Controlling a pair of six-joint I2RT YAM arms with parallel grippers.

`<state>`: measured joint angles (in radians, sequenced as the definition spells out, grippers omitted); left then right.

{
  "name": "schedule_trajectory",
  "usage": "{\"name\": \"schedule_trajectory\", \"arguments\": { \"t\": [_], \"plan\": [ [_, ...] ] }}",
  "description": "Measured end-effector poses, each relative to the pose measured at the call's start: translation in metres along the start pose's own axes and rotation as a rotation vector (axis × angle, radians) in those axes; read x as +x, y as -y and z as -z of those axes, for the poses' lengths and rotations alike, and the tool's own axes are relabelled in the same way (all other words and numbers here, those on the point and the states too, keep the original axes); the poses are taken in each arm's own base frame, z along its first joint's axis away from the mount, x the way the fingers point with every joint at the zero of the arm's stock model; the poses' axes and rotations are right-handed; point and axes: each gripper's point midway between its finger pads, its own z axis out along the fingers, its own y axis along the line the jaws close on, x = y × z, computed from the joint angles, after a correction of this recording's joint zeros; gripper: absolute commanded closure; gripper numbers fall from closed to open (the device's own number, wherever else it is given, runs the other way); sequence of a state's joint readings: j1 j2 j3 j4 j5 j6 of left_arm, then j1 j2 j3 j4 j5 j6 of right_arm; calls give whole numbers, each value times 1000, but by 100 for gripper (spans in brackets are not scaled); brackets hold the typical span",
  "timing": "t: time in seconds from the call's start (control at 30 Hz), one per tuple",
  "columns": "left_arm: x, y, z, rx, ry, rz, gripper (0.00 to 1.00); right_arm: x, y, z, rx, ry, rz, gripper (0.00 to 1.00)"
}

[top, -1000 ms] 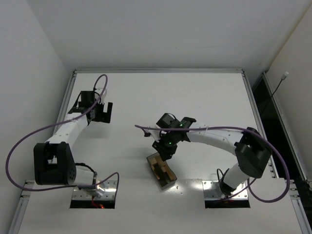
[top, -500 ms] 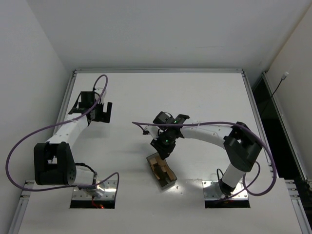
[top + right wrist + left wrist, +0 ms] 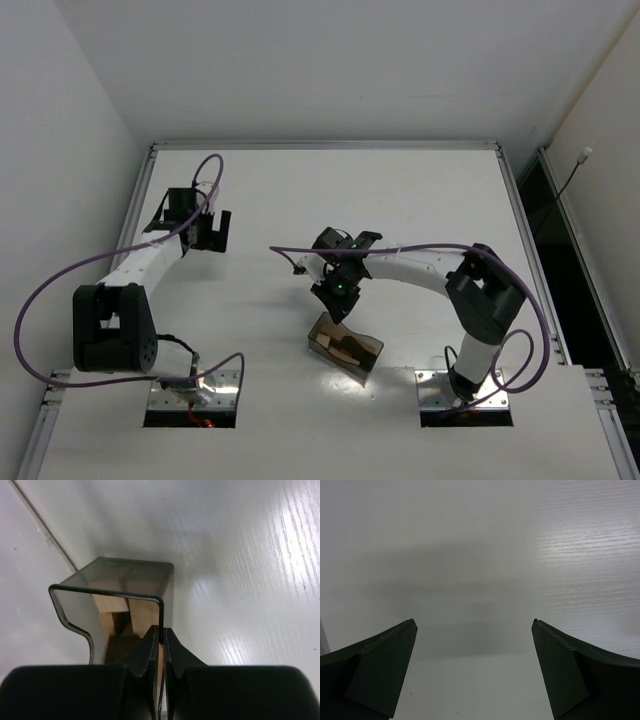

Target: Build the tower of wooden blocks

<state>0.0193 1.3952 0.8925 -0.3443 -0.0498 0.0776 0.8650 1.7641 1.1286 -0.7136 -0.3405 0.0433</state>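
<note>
Several wood blocks (image 3: 340, 347), light tan with a darker one, lie inside a smoky translucent bin (image 3: 372, 358) near the table's front middle. In the right wrist view the blocks (image 3: 142, 615) show through the bin's wall (image 3: 107, 589). My right gripper (image 3: 161, 628) is shut on the thin wall of the bin, one finger inside and one outside. From above, the right gripper (image 3: 335, 298) sits at the bin's far-left corner. My left gripper (image 3: 212, 232) hangs open over bare table at the far left, its jaws wide apart with nothing between them (image 3: 474, 622). No tower shows in any view.
The white table (image 3: 420, 200) is bounded by a metal rail at the back and sides. Purple cables loop around both arms. Two mounting plates (image 3: 195, 390) sit at the near edge.
My right gripper has shut on the bin's wall. The bin has swung round, from pointing towards the near edge to lying more crosswise, and the right arm has shifted left.
</note>
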Motion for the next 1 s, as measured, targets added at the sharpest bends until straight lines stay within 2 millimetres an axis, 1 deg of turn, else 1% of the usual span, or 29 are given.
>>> {"name": "schedule_trajectory", "arguments": {
  "t": [0.2, 0.3, 0.37, 0.47, 0.53, 0.6, 0.67, 0.77, 0.9, 0.93, 1.0],
  "plan": [
    [7, 2, -11, 6, -30, 8, 1, 1, 12, 1, 27, -5, -22, 100],
    [7, 3, -12, 7, -28, 13, 1, -2, 27, 6, 93, 13, -35, 100],
    [5, 3, -12, 8, -23, 16, 1, -8, 45, 14, 169, 46, -54, 100],
    [5, 3, -12, 8, -22, 18, 1, -18, 80, 30, 324, 106, -85, 100],
    [4, 3, -13, 8, -20, 19, 1, -27, 106, 46, 450, 148, -104, 100],
    [4, 3, -12, 10, -18, 19, 1, -35, 126, 61, 558, 188, -102, 100],
    [2, 4, -12, 12, -14, 24, 1, -45, 139, 76, 657, 229, -78, 100],
    [-3, 4, -12, 13, -4, 35, 1, -63, 151, 99, 795, 293, -29, 100],
    [-9, 3, -10, 9, 11, 54, 1, -88, 161, 125, 976, 362, 42, 100],
    [-11, 2, -10, 7, 14, 60, 1, -95, 164, 135, 1037, 384, 61, 100],
    [-12, 0, -10, -2, 17, 70, 1, -104, 166, 142, 1098, 410, 90, 100]
  ]
}}
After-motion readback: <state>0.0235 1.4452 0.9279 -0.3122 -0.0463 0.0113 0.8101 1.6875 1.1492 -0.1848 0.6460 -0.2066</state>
